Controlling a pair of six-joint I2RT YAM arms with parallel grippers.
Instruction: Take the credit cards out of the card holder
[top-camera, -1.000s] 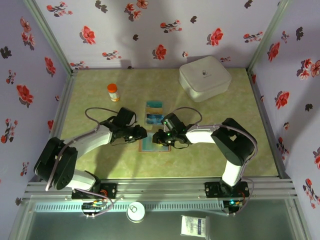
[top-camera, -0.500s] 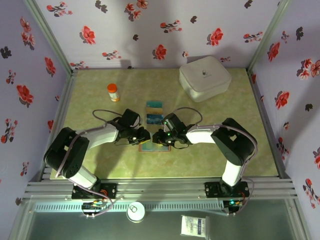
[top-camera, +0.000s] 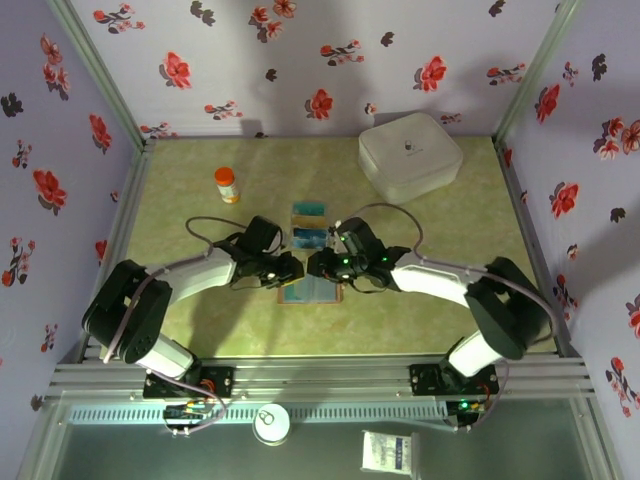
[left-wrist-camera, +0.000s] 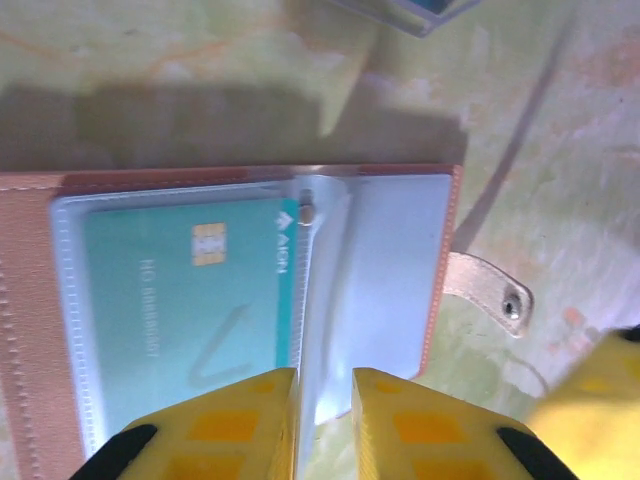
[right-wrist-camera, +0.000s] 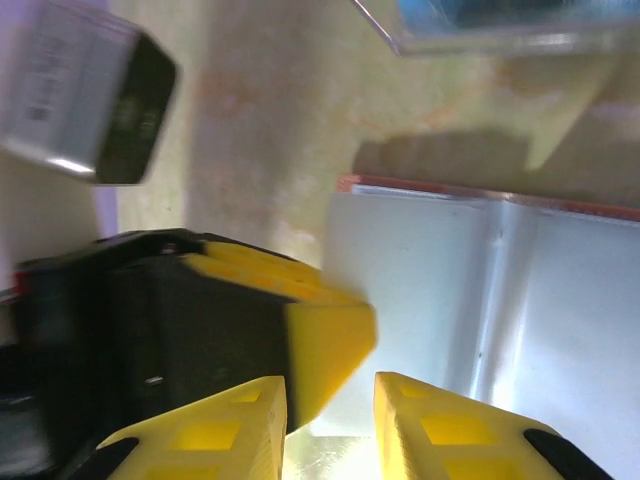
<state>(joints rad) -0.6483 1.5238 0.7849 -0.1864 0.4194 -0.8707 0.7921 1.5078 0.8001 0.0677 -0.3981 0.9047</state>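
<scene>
The brown card holder (top-camera: 312, 293) lies open on the green table. In the left wrist view a teal credit card (left-wrist-camera: 170, 290) sits in the left clear sleeve, and the right sleeve (left-wrist-camera: 375, 270) looks empty. My left gripper (top-camera: 291, 270) (left-wrist-camera: 325, 378) straddles the upright middle sleeve leaf with a narrow gap, jaws not pressed together. My right gripper (top-camera: 316, 266) (right-wrist-camera: 330, 388) hovers over the pale sleeves (right-wrist-camera: 420, 280), slightly open with nothing between its fingers. A left fingertip (right-wrist-camera: 325, 340) lies just beside it.
A clear tray (top-camera: 308, 224) (right-wrist-camera: 500, 25) holding blue cards sits just behind the card holder. An orange pill bottle (top-camera: 227, 184) stands at the back left, a big white rounded box (top-camera: 410, 155) at the back right. The snap strap (left-wrist-camera: 490, 290) sticks out from the holder's right edge.
My left gripper has slid right to the card holder's left part and narrowed. The right arm has swung its elbow outward, and its gripper has edged back and opened slightly.
</scene>
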